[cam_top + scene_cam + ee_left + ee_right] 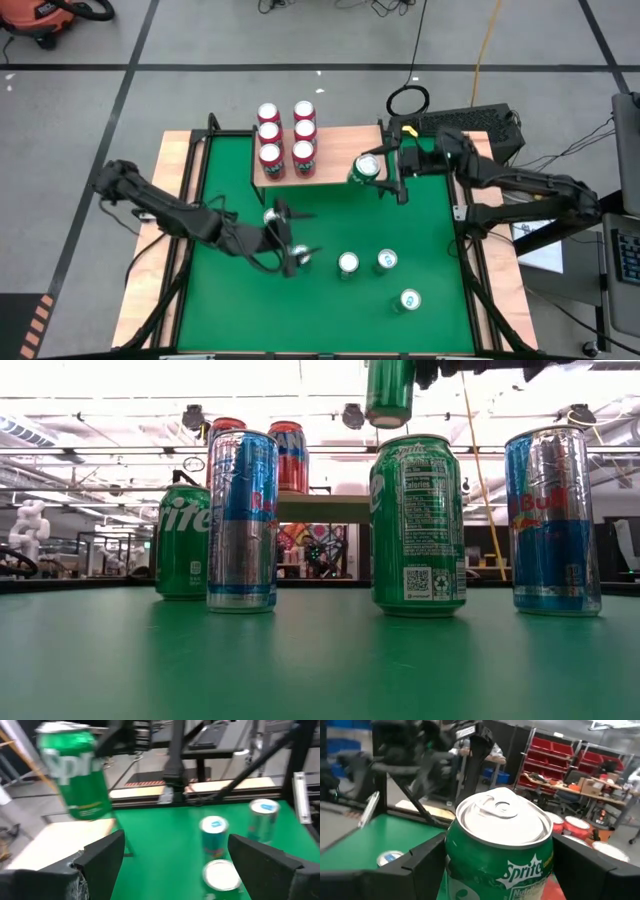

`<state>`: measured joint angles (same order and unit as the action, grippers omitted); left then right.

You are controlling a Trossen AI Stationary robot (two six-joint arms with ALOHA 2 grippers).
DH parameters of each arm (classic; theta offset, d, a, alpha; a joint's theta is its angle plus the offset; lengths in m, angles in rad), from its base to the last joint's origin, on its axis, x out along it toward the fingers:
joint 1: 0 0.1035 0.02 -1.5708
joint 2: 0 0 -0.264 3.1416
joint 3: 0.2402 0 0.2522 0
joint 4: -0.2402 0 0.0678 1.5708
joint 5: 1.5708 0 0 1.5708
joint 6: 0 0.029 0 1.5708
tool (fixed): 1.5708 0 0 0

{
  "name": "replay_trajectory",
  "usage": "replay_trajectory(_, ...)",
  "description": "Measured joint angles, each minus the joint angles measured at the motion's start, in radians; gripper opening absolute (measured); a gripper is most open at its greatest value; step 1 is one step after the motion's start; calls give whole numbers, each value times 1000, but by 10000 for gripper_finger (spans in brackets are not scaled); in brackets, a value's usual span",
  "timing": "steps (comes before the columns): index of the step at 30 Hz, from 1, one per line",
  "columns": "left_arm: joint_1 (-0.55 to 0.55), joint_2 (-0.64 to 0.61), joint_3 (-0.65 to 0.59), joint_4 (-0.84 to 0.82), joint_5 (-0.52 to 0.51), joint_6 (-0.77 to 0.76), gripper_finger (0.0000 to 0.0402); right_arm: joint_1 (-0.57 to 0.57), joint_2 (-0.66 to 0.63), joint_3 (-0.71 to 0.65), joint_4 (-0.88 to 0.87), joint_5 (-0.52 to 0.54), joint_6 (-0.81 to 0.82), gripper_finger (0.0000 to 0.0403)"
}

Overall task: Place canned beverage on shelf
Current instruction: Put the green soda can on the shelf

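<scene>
A green Sprite can (499, 845) hangs upright in the air with my right gripper (500, 875) shut on it. In the high view the can (366, 168) is over the right end of the shelf (335, 140), a light-wood board at the table's far edge. The low view shows it (390, 392) well above the board (320, 506). My left gripper (290, 238) hovers open over the green table's left middle. Its fingers (102, 855) hold nothing. My right gripper pinches the can's side wall (456, 862) between its two fingers (426, 865), one on each side, below the top rim. The fingers come in level from the table's right side. The can is upright, top up, lifted clear of both table and shelf.
Several red cans (285, 132) fill the shelf's left part; the board to their right is bare. Several cans stand on the table, among them a Sprite (418, 525) and two Red Bulls (243, 520) (552, 520). Two cans (272, 215) (298, 258) stand below my left gripper.
</scene>
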<state>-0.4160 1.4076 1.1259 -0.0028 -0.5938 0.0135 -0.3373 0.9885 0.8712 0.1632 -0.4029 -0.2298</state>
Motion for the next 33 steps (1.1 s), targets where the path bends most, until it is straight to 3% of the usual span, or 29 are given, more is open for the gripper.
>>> replay_trajectory(7,63,-100,1,-113,59,-9,352,-139,131,170,-73,-218,-82,297)
replay_trajectory(17,70,-102,1,-185,71,-33,352,-310,402,443,-197,-497,-123,297)
replay_trajectory(26,91,-102,1,-196,70,-33,352,-479,552,506,-156,-655,-133,297)
replay_trajectory(33,102,-101,-1,-195,69,-85,352,-514,639,506,-132,-763,-123,297)
